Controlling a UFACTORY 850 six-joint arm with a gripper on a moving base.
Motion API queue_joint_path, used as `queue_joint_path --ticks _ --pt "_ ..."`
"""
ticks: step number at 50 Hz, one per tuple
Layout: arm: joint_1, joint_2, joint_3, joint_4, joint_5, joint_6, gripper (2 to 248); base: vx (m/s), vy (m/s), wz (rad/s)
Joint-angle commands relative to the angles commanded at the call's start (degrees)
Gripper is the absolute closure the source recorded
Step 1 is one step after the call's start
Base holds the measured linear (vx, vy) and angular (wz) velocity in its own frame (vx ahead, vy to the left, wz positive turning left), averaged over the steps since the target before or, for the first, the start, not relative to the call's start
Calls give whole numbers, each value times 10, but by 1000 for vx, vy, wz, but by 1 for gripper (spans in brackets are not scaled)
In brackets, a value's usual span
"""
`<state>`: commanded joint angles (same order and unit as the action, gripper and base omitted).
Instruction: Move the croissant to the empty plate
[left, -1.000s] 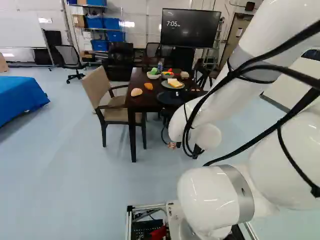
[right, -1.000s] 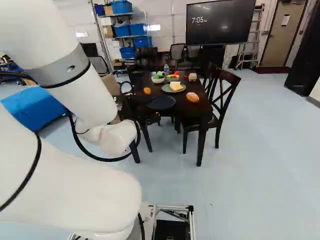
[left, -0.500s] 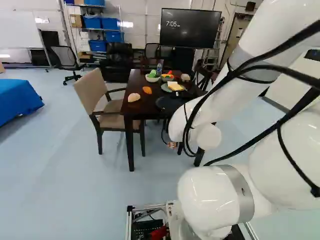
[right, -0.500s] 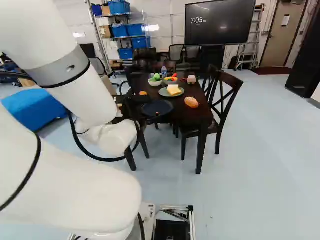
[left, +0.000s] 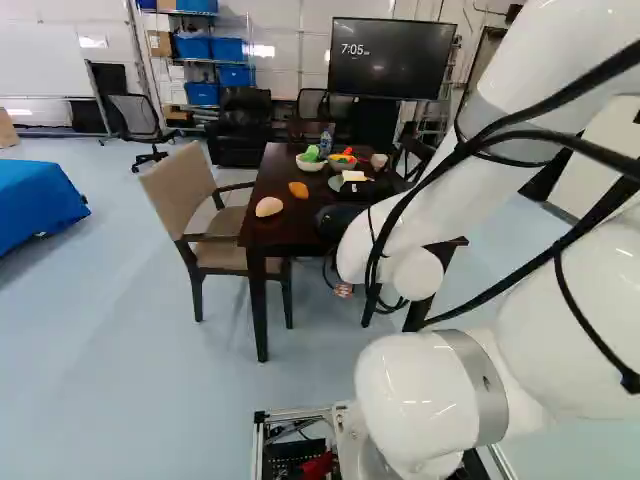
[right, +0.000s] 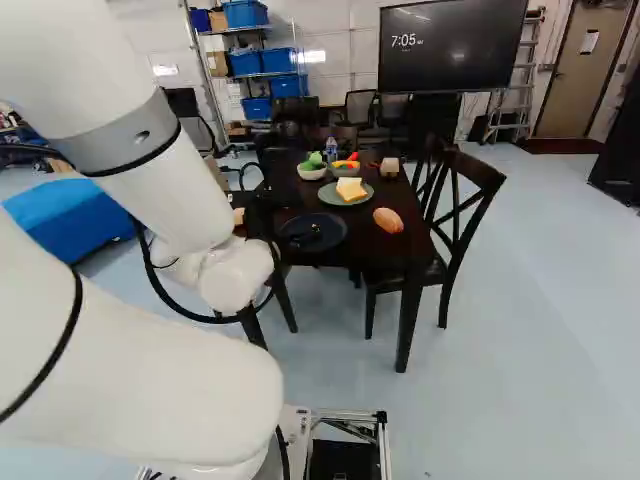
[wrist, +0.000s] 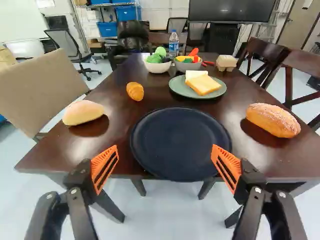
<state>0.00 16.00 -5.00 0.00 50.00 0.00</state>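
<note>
Showing bright clock digits, a large screen (right: 450, 45) stands beyond the table (wrist: 150, 100), and a clear bottle (wrist: 173, 44) there wears a printed label around its middle. The croissant (wrist: 135, 91) lies on the tabletop, between a pale bun (wrist: 83, 112) and a white bowl (wrist: 157, 66) of green pieces; it is small and plump, golden-orange, with ridges across its slightly curved body. Dark wood shows all around it, including the strip parting it from the dark plate (wrist: 180, 142), a wide, round one with a low raised rim that comes close to the near table edge. Across that plate from the bun sits a browned loaf (wrist: 273, 120), near but apart, and a green plate (wrist: 217, 93) with bread slices (wrist: 202, 84) stands just beyond. The gripper (left: 343, 290) is open, its orange pads (wrist: 104, 169) spread wide, with the dark plate ahead.
</note>
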Motion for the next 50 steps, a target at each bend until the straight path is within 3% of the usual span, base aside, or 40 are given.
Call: queue_joint_path --ticks 31,50 --pt "0 0 0 0 0 0 3 213 -43 -21" --pt "0 0 0 0 0 0 3 36 -1 -5"
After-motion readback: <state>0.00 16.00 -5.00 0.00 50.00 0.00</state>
